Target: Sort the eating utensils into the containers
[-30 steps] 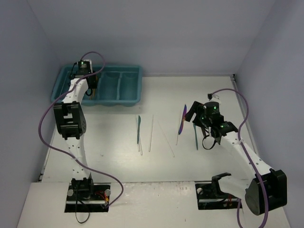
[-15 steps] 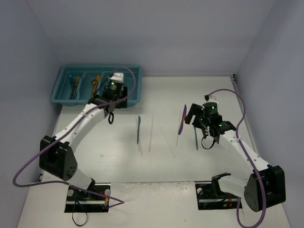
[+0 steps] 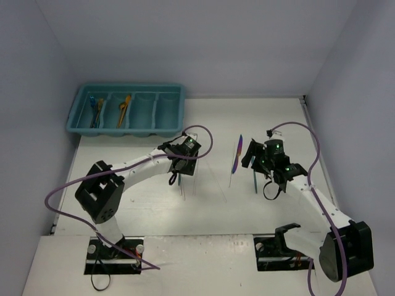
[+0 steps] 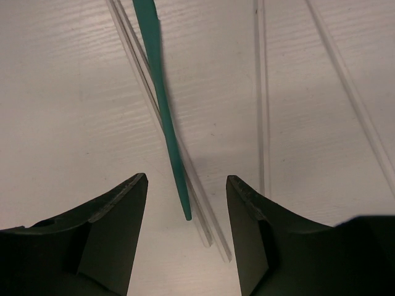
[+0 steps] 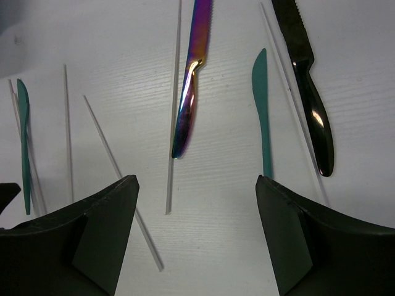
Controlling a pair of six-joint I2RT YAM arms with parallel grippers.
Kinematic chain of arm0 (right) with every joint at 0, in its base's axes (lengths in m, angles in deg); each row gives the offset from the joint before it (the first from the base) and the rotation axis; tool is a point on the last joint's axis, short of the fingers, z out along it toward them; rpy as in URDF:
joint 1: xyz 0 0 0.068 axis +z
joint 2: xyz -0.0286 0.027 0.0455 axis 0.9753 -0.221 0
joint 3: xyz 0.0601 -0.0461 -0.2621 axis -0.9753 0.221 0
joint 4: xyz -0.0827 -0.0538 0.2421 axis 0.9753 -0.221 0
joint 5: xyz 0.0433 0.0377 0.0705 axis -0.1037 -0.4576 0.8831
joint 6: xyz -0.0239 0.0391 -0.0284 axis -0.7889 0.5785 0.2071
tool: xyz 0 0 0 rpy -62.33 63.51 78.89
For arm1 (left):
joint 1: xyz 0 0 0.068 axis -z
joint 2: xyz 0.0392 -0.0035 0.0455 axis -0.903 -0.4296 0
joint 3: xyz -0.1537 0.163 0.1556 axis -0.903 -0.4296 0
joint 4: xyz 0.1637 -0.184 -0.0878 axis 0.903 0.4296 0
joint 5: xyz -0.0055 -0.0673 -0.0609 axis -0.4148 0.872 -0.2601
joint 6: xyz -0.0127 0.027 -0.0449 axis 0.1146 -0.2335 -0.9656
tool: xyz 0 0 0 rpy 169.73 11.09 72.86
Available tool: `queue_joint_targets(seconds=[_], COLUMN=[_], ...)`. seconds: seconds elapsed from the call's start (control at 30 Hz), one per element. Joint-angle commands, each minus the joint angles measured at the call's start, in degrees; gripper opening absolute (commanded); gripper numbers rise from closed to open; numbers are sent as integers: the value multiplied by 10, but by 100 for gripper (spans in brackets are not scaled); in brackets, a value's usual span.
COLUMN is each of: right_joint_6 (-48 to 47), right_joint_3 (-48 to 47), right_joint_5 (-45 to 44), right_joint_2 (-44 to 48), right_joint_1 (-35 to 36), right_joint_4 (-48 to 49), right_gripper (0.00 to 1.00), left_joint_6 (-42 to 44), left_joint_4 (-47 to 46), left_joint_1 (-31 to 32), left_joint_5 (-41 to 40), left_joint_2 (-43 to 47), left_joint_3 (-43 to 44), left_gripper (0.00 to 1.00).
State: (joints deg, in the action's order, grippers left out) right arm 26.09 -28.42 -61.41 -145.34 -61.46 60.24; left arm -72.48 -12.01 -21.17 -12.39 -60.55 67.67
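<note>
Where the teal utensil [image 4: 164, 111] lies, clear sticks [image 4: 137, 65] cross beneath it.

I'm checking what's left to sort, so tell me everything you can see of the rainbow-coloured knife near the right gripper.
The rainbow-coloured knife looks like polished metal, its sheen running from purple and blue to gold. Its serrated blade points away from the right gripper, its rounded handle toward it. It lies flat on the white table, ahead of the open jaws, with nothing gripping it. A clear stick runs close along its left; a teal knife lies apart on its right.
</note>
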Motion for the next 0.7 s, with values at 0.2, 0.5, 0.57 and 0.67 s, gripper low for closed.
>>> queue_joint_targets(seconds=[0.2, 0.5, 0.57, 0.67], right_joint_6=[-3, -2, -1, -2], right_joint_3=[1, 8, 9, 10], right_joint_5=[-2, -7, -9, -11], right_joint_2=[21, 24, 27, 28], right_joint_1=[-2, -3, -3, -2], right_joint_4=[11, 9, 8, 8], right_gripper=[74, 74, 74, 74], left_joint_6=[-21, -20, -21, -21], left_joint_4=[-2, 1, 1, 2], left_joint_1=[4, 0, -1, -2], left_joint_5=[-13, -19, -19, -19], left_joint_2=[-52, -80, -83, -85], left_joint_3=[22, 28, 29, 32], left_gripper=[50, 44, 42, 39])
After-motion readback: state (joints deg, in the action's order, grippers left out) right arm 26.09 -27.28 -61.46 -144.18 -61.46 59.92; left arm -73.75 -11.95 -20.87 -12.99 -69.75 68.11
